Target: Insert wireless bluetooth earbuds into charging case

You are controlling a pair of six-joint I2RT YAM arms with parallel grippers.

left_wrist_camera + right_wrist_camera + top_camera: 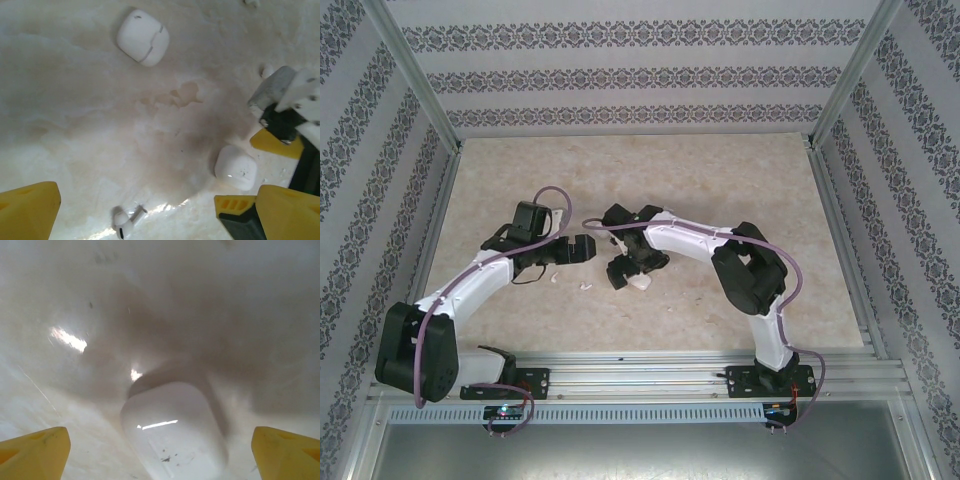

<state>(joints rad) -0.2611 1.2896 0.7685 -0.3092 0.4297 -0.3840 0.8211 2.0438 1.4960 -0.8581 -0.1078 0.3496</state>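
Earbuds (123,224) are tiny, glossy white, short-stemmed pieces.

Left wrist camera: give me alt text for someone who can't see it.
Two white charging cases lie on a pale marbled table: a far case and a near case beside the right arm. A white earbud lies between the left hand's open yellow fingers.

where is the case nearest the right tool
In the right wrist view, the case lies on the table centred between the right tool's open fingers.
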